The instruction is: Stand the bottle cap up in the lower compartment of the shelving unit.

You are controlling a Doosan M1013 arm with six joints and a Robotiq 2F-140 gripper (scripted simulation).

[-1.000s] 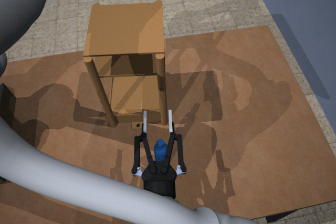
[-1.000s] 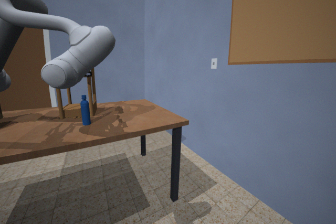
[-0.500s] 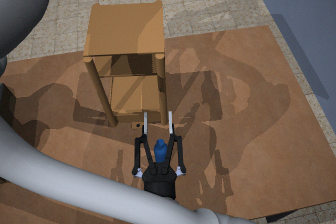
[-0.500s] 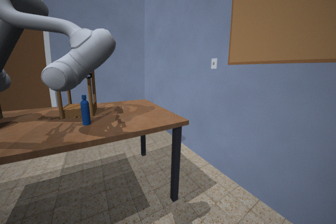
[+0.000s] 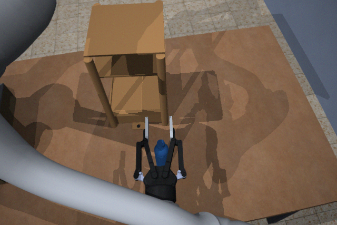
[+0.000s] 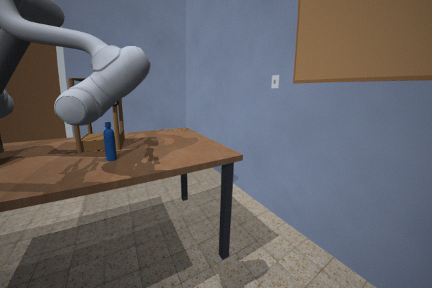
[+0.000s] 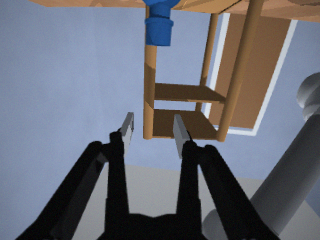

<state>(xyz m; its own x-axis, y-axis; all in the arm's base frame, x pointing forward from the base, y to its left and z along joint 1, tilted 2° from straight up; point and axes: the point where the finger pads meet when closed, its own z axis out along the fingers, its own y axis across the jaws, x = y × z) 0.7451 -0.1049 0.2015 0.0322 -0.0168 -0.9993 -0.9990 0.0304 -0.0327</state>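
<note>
The blue bottle (image 5: 160,154) (image 6: 110,145) stands upright on the table (image 5: 245,135) (image 6: 181,159), just in front of the shelving unit's right front post. In the wrist view only its cap (image 7: 159,22) shows, at the top edge. The wooden shelving unit (image 5: 125,29) (image 6: 120,124) (image 7: 182,92) stands behind it with its compartments empty. My gripper (image 5: 158,124) (image 7: 153,121) is partly open and holds nothing. It lies level, higher than the bottle's cap, with its fingers pointing at the unit's front. In the exterior view the arm hides it.
A small tan block with a dark hole (image 5: 138,125) sits at the foot of the unit's front. The grey arm (image 5: 68,187) (image 6: 100,85) crosses the near left of the table. The table's right edge lies well off to the right.
</note>
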